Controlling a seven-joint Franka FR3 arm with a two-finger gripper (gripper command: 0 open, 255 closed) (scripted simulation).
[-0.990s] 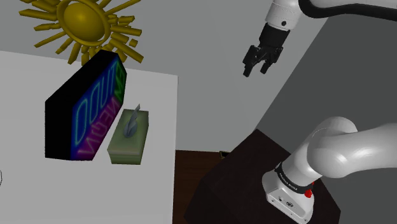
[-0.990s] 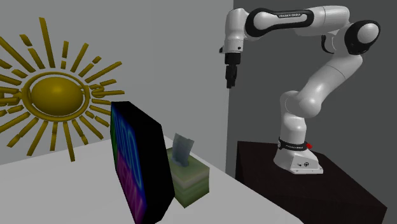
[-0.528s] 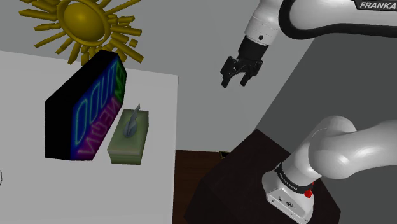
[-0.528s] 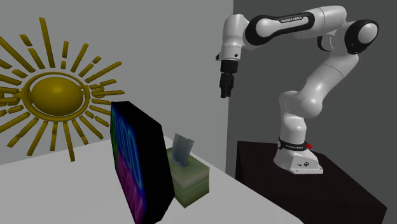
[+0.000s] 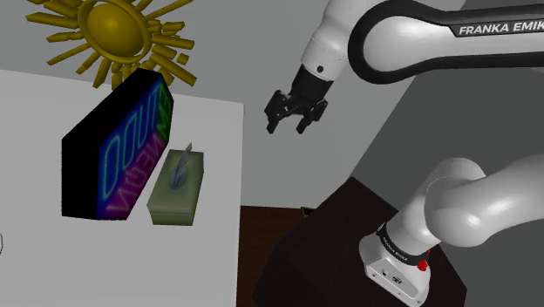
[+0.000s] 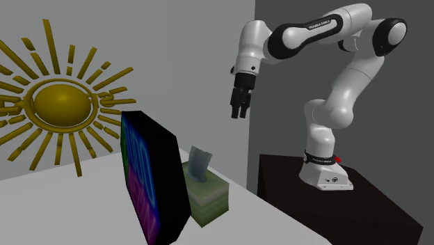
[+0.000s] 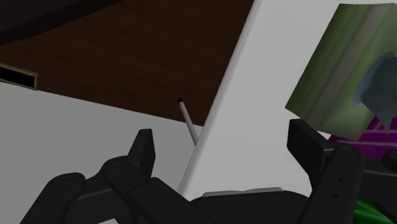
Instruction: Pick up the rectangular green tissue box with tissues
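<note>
Your gripper (image 5: 286, 128) now sits lower and nearer the white table (image 5: 52, 262) than a second ago, fingers apart and empty. The green tissue box (image 5: 177, 190) rests just beside the neon sign (image 5: 105, 161), well apart from the gripper. In my judgement the approach is only begun.

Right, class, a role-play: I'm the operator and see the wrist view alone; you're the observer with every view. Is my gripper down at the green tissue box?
Observer: No. The shoulder view shows the gripper high in the air, well above the table, up and right of the tissue box.
Operator: What's beside the box?
Observer: A tall, black-cased neon sign, close along the box's left side in that view.
Operator: And the tissue?
Observer: The second exterior view shows the tissue standing up from the box's top.
</note>
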